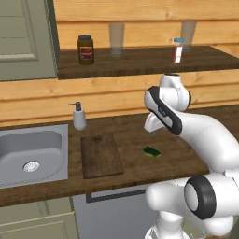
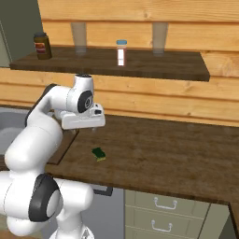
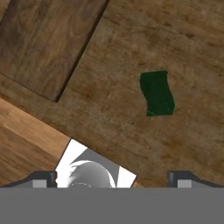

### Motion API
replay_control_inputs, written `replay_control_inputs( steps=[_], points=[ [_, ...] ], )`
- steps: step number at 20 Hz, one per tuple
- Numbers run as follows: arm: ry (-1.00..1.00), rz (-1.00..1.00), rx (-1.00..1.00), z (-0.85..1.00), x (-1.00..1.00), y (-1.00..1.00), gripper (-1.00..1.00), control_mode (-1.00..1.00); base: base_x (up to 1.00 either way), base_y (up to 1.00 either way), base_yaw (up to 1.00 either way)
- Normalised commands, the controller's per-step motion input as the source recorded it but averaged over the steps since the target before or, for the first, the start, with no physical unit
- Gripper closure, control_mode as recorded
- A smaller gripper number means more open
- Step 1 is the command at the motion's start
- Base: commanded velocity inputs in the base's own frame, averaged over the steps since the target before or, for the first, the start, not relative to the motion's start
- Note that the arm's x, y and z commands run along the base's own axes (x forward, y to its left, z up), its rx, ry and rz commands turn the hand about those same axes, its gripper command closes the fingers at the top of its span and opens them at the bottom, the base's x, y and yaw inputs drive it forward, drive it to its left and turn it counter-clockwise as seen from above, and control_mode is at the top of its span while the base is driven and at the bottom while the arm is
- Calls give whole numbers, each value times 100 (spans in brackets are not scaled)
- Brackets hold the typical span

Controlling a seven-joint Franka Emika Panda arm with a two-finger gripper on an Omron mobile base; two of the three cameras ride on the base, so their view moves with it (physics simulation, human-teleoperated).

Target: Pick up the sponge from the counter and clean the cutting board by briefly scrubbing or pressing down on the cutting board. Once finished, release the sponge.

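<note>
Brown jar [image 1: 85, 49] + glasses [image 1: 116, 39] on shelf [image 1: 140, 63], contents unclear.

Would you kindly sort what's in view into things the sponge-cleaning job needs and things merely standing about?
Needed: sponge, cutting board, counter, open gripper.

Standing about: sink, soap bottle, and on the shelf a jar, two glasses and a small bottle.
</note>
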Motion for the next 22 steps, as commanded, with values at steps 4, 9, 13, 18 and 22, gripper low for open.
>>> replay_control_inputs(
  steps=[4,9,13,18,22],
  points=[
    [4,1,0,-29,7,-22,-100,-100,0,0,0],
    [3,0,0,-33,4,-9,-100,-100,0,0,0],
    [0,0,0,-30,12,0,-100,-100,0,0,0],
    [0,0,0,-25,18,0,-100,-100,0,0,0],
    [0,0,0,-23,24,0,-100,-100,0,0,0]
  ],
)
